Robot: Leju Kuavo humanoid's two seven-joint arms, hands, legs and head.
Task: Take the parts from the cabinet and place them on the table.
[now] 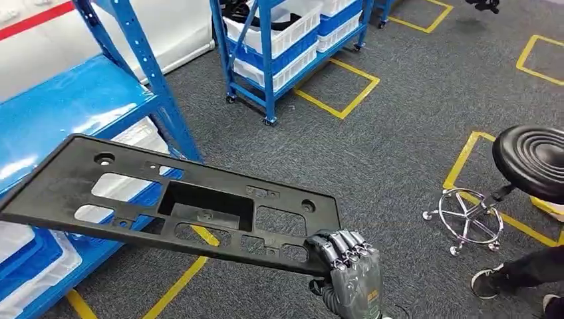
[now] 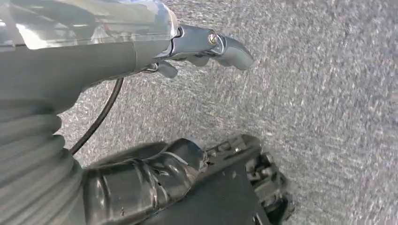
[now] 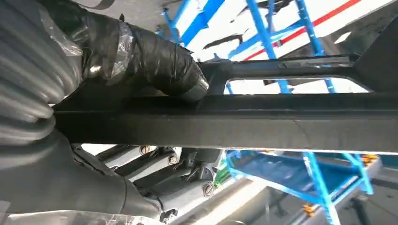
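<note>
A long flat black plastic panel with several cut-outs hangs level in the air, over the carpet and in front of the blue cabinet. My right hand grips it at its near right corner, fingers curled over the top edge. In the right wrist view the taped thumb presses on the panel's edge, with the other fingers underneath. My left hand hangs over the grey carpet with its fingers stretched out and nothing in it.
White and blue bins sit on the cabinet's lower shelf. A second blue rack with bins stands further back. A black stool with a chrome base is at the right, beside a person's shoe. Yellow tape marks the carpet.
</note>
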